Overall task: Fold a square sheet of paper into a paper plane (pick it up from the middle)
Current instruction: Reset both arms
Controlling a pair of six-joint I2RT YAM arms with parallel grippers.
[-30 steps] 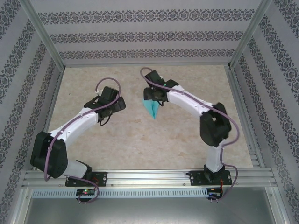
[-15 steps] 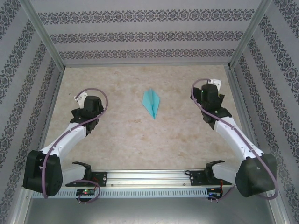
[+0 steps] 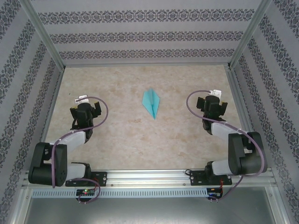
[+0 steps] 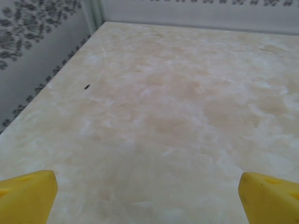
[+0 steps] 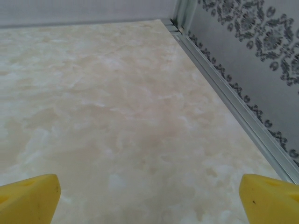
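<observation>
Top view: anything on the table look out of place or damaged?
Nothing serious. The paper plane lies alone mid-table, folded, tip pointing toward the near edge. The left gripper and right gripper are open and empty, off to either side. One small dark speck marks the table on its left part.

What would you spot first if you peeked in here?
The bright teal paper plane lies alone in the middle of the table, its sharp tip toward the near edge. The left gripper and right gripper sit open, far out on either side of it.
</observation>
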